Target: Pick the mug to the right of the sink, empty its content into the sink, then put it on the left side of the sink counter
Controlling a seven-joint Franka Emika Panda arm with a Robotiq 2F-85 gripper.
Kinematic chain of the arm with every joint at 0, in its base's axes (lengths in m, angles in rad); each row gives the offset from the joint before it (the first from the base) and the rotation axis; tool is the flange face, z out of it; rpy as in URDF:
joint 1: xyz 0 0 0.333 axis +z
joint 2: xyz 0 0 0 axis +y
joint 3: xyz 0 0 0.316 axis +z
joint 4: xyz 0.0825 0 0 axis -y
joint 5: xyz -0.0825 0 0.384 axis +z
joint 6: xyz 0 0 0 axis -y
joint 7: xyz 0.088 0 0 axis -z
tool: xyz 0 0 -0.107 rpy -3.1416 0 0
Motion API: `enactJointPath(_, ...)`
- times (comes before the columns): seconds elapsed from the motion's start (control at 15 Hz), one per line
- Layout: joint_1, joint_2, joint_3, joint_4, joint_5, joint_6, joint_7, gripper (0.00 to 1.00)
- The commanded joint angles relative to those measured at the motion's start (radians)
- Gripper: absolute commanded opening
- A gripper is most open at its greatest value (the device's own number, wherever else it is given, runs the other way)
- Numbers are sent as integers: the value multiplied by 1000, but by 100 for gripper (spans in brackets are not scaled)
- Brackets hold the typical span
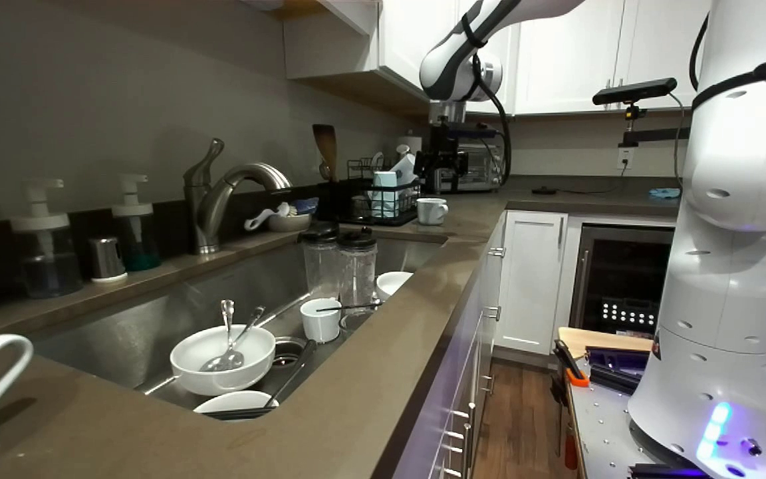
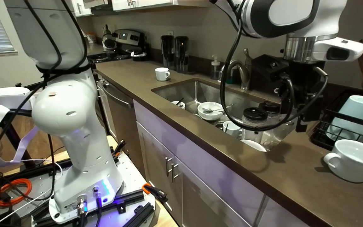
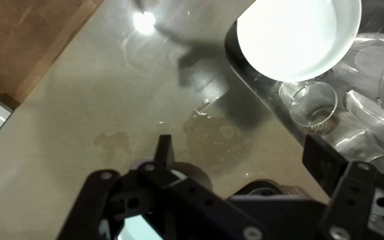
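Observation:
The white mug (image 2: 354, 162) stands upright on the brown-grey sink counter (image 2: 290, 183), beside the dish rack. It also shows in an exterior view (image 1: 431, 211); its contents cannot be made out. The steel sink (image 1: 117, 349) holds bowls, glasses and cups. My gripper (image 2: 298, 121) is above the counter near the sink's end, higher than the mug and apart from it. In the wrist view the gripper (image 3: 242, 153) is open, with wet counter between its fingers. A white sliver behind one finger there may be the mug, mostly hidden.
Another white mug (image 2: 162, 74) stands on the counter at the sink's far end. The black dish rack (image 1: 396, 203) with pale blue cups is close to the mug. Tall clear bottles with black lids (image 1: 356, 266) and the chrome faucet (image 1: 213, 206) rise at the sink.

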Motion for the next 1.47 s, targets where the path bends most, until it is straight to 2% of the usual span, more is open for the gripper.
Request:
enactJointPath(0.0, -40, 50, -26, 43, 43, 13, -71, 100)
enactJointPath(0.27, -77, 109, -45, 87, 115, 12, -157, 100)
enactJointPath(0.53, -105, 175, -30, 144, 193, 5, -239, 100)
enactJointPath(0.87, -115, 245, -7, 208, 215, 3, -268, 100)
enactJointPath(1.07, -123, 274, 0, 236, 209, 4, -266, 84)
enactJointPath(1.13, -127, 283, 2, 245, 210, 3, -266, 84)
enactJointPath(1.2, -133, 290, 5, 253, 211, 0, -265, 93)
enactJointPath(1.27, -139, 298, 8, 261, 212, -2, -264, 93)
enactJointPath(1.4, -149, 315, 12, 276, 210, -6, -260, 100)
